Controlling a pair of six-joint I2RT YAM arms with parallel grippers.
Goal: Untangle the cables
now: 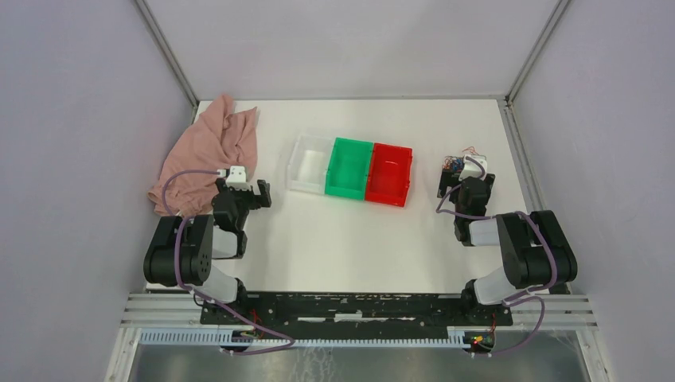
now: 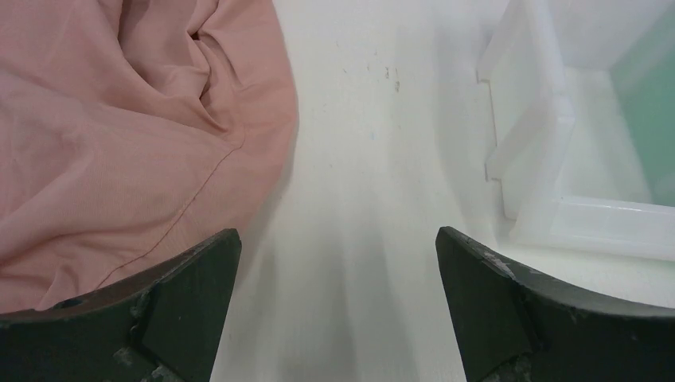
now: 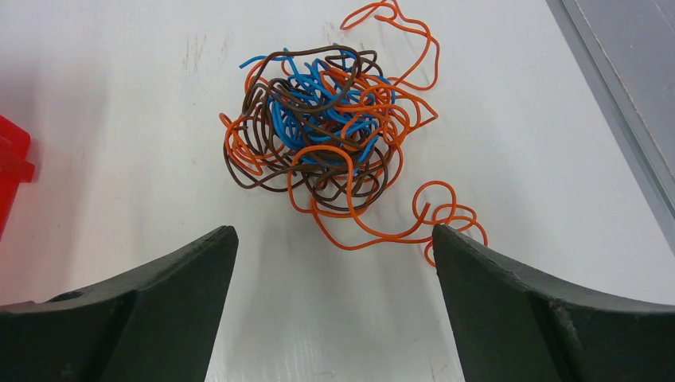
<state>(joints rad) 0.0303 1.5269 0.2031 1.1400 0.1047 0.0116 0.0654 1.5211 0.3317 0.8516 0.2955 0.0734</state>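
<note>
White tabletop [image 1: 342, 247], grey enclosure walls around it, is carrying the whole setup.

- Pink cloth [image 1: 208, 151] is lying crumpled, just off the outer side of the left finger of the left gripper [image 2: 338, 259]. That gripper is hovering with its fingers spread wide and nothing between them. Only bare table is showing ahead of it.
- Clear bin [image 1: 309, 163] is sitting just beyond its right finger. Green bin [image 1: 350, 168] and red bin [image 1: 388, 174] are following in a touching row.
- Right gripper [image 3: 334, 259] is also hanging fully parted and empty, low over the table.
- The cables [image 3: 318, 127] are lying directly ahead of its fingertips in one knotted ball of orange, blue and brown strands. They are near the fingers but not touching them.
- One loose orange loop [image 3: 442, 211] is trailing out toward the right finger.

Handling judgement: the wires are looking very light, thin and springy, so the ball is likely to slide or lift whole when one strand is pulled. The free orange loop is offering the cleanest pinch point. The other arm is probably going to be needed to pin the ball.
</note>
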